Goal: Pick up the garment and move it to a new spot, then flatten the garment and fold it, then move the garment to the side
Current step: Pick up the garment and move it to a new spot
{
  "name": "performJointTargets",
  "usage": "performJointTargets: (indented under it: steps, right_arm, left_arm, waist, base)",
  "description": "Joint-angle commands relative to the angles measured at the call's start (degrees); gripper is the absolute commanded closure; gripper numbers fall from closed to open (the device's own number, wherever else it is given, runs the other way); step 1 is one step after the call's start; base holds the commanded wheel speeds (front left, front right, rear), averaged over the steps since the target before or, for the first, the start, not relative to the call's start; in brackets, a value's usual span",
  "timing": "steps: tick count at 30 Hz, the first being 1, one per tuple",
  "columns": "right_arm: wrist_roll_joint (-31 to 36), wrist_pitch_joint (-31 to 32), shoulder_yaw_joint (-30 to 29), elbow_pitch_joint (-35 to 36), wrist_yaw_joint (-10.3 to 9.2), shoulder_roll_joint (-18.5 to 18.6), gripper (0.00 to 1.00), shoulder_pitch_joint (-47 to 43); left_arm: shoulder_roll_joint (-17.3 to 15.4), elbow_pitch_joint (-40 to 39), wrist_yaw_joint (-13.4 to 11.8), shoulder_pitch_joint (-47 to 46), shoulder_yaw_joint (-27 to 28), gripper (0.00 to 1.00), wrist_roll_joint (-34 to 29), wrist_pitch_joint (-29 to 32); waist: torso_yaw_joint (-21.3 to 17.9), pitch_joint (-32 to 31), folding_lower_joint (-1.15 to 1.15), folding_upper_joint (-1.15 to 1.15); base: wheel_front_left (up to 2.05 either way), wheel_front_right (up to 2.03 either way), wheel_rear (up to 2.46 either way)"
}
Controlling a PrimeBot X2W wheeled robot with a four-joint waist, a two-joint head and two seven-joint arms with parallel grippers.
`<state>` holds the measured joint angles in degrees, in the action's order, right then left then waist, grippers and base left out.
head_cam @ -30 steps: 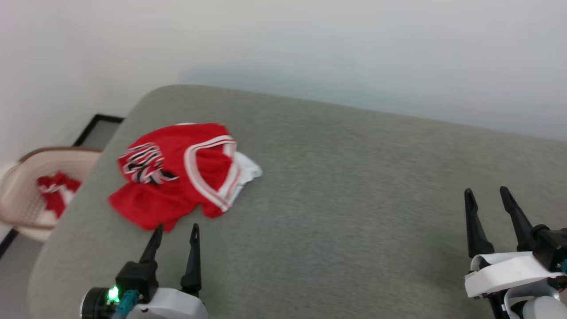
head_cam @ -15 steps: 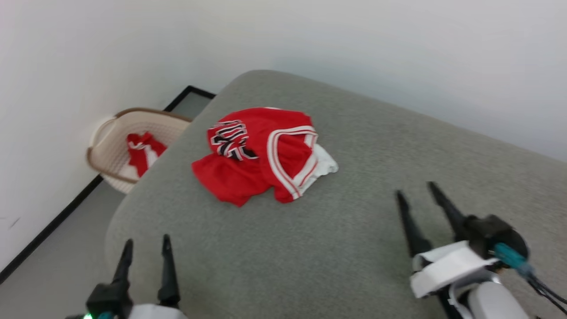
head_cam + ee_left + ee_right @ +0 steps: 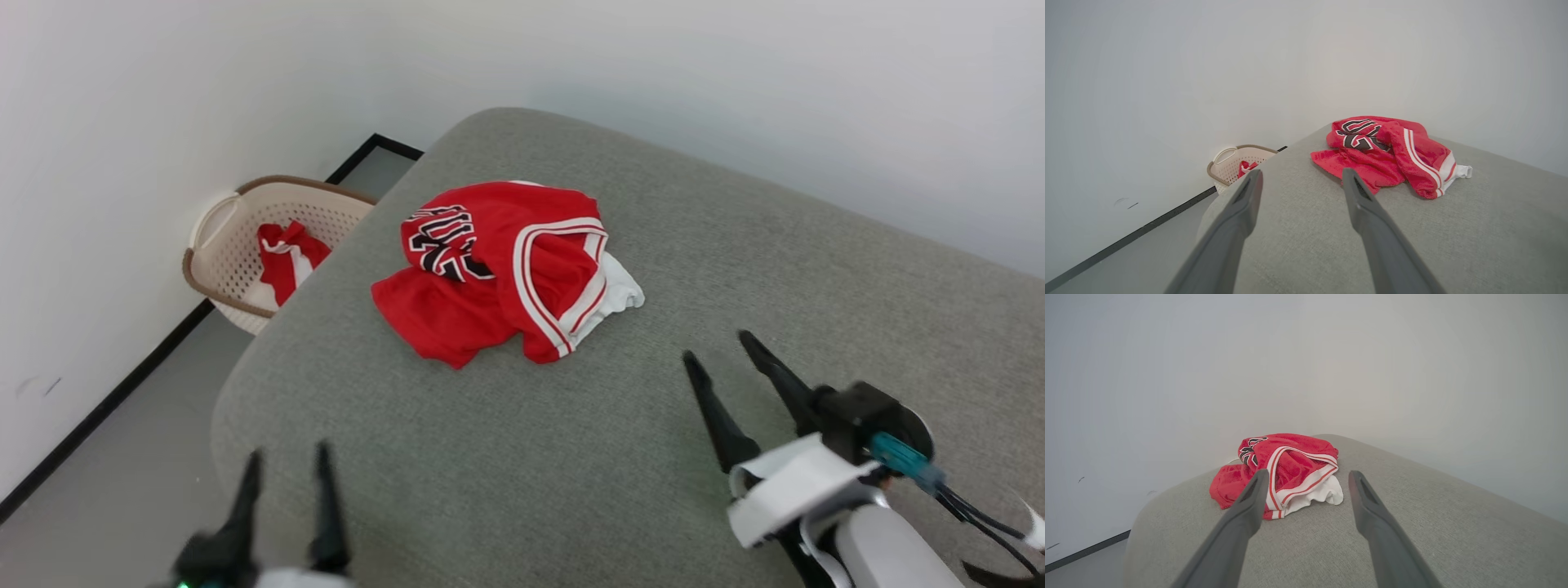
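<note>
The garment (image 3: 498, 273) is a red jersey with white-and-red striped trim and black lettering, lying crumpled near the far left end of a grey cushioned surface (image 3: 735, 286). A white inner part pokes out at its right side. It also appears in the left wrist view as the garment (image 3: 1384, 155) and in the right wrist view as the garment (image 3: 1286, 473). My left gripper (image 3: 290, 460) stands open at the cushion's near left edge, well short of the jersey. My right gripper (image 3: 718, 347) is open too, hovering to the jersey's right and nearer me, with nothing between its fingers.
A beige laundry basket (image 3: 237, 245) with red cloth inside stands on the floor beyond the cushion's left end, against a white wall. A black skirting strip (image 3: 98, 408) runs along the floor. The cushion stretches wide to the right of the jersey.
The head camera has swung left, so the whole picture shifted right and the basket came fully into view. The jersey lies as before. The left gripper sits slightly lower in the picture; both grippers are still open.
</note>
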<state>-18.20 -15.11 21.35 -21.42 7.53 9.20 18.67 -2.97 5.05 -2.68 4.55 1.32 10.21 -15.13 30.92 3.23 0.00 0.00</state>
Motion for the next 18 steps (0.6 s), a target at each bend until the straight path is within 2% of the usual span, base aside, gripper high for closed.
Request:
performJointTargets:
  steps: [1, 4, 8, 14, 18]
  right_arm:
    - [-0.28, -0.03, -0.72, 0.30, -0.08, 0.39, 0.00, -1.35]
    - [0.72, -0.03, -3.81, 1.65, -0.08, 0.69, 0.00, -3.48]
    - [2.16, -0.03, -5.11, 3.72, -0.07, 0.93, 0.00, -3.54]
    - [2.10, -0.03, -5.68, 5.62, -0.07, 2.05, 0.00, -1.15]
    - [1.64, -0.03, -6.72, 6.39, -0.07, 2.13, 0.00, 0.16]
  left_arm:
    - [0.02, 0.75, 1.07, -2.18, -0.62, 0.00, -0.86, -0.03]
    - [-0.86, 5.40, 5.07, -8.09, -3.13, 0.00, -2.61, -0.03]
    - [-2.91, 11.09, 7.70, -18.66, -3.68, 0.00, -2.77, -0.02]
    - [-8.35, 23.42, 9.31, -35.48, -4.29, 0.00, -2.76, 0.69]
    - [-11.81, 34.24, 9.97, -45.55, -5.01, 0.00, -0.19, 6.00]
  waist:
    - [-0.42, 0.11, 0.00, 0.00]
    - [-1.15, 0.55, 0.00, 0.00]
    - [-7.30, 4.66, 0.00, 0.00]
    - [-16.42, 11.65, 0.00, 0.00]
    - [-20.58, 14.94, 0.00, 0.00]
  base:
    - [0.00, 0.00, 0.00]
    - [0.00, 0.00, 0.00]
    - [0.00, 0.00, 0.00]
    - [0.00, 0.00, 0.00]
    - [0.00, 0.00, 0.00]
